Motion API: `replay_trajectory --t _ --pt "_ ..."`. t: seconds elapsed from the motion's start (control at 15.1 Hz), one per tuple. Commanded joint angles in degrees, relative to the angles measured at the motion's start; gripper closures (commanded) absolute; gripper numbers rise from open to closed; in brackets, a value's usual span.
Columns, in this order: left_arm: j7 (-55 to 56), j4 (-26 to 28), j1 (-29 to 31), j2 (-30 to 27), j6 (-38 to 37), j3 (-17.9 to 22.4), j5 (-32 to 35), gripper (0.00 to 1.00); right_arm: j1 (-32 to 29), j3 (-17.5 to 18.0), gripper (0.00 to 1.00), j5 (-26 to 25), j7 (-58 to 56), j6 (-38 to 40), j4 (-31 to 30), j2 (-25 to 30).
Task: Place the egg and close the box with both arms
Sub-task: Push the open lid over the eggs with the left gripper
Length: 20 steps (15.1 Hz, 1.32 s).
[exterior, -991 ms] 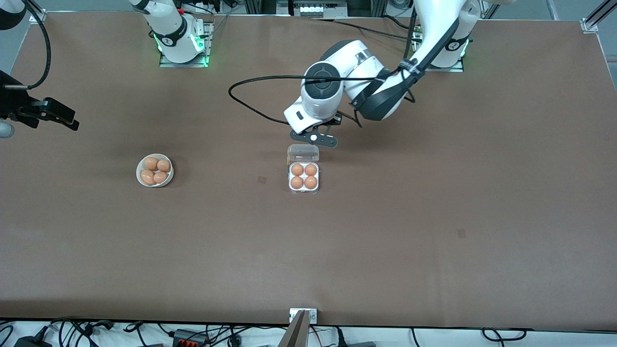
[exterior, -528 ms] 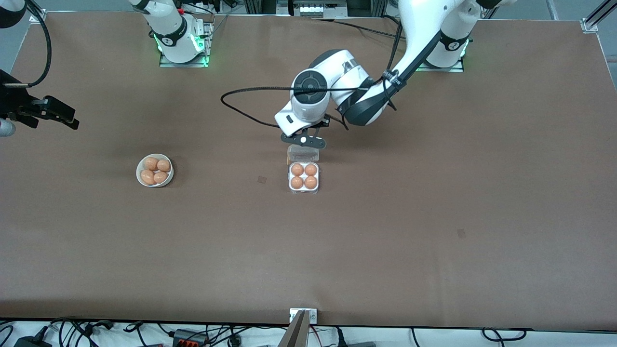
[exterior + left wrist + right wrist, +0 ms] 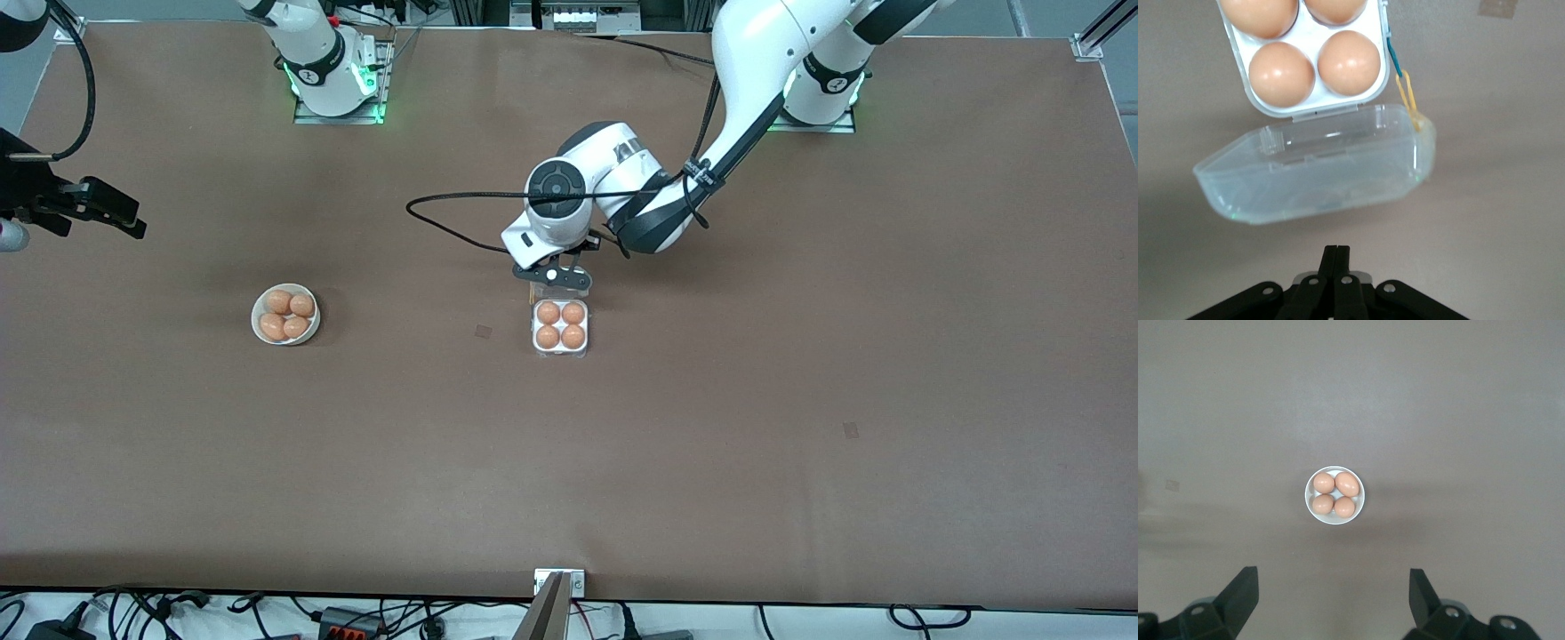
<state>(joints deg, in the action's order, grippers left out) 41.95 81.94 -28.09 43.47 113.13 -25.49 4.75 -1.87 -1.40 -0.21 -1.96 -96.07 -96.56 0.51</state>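
The clear box (image 3: 560, 352) sits mid-table with an egg (image 3: 548, 313) in each of its cells, several in all. Its clear lid (image 3: 1318, 167) lies swung open, flat on the table on the side farther from the front camera. My left gripper (image 3: 553, 274) hangs low over that lid; in the left wrist view the left gripper (image 3: 1337, 248) is shut on nothing, its tips just off the lid's free edge. My right gripper (image 3: 111, 215) waits open, high over the table's right-arm end; the right gripper (image 3: 1333, 577) looks down on the bowl.
A round white bowl (image 3: 286, 341) with several eggs stands toward the right arm's end; the bowl (image 3: 1335, 521) also shows in the right wrist view. A yellow and green band (image 3: 1408, 100) hangs at the box's hinge corner. A black cable (image 3: 444, 233) loops from the left arm.
The left arm has swung toward the box, bringing its shut gripper down over the open lid. The right arm has stayed put.
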Motion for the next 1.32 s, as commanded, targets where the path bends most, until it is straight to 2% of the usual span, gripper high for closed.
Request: replay_trajectory --t 0.0,0.13,0.66,0.86,1.25 --pt "0.8 -2.4 -0.9 1.2 0.1 1.5 1.6 1.0 0.0 0.3 0.0 -0.6 -0.8 0.4 0.1 0.6" --pt "0.8 -2.5 -1.0 1.4 0.2 2.1 1.6 1.0 0.0 0.3 0.0 -0.6 -1.0 0.4 0.1 0.6" --pt "0.8 -9.5 -1.0 6.6 0.5 3.1 1.7 1.0 0.0 0.3 0.0 -0.8 -1.1 0.3 0.0 0.6" --pt "0.8 -12.9 -2.0 8.0 0.4 5.3 1.7 1.0 0.0 0.3 0.0 -0.8 -0.9 -0.2 0.1 0.6" --pt "0.4 -16.4 -2.5 8.5 0.9 9.1 1.6 1.0 0.0 0.3 0.0 -0.7 -0.9 0.3 0.1 0.5"
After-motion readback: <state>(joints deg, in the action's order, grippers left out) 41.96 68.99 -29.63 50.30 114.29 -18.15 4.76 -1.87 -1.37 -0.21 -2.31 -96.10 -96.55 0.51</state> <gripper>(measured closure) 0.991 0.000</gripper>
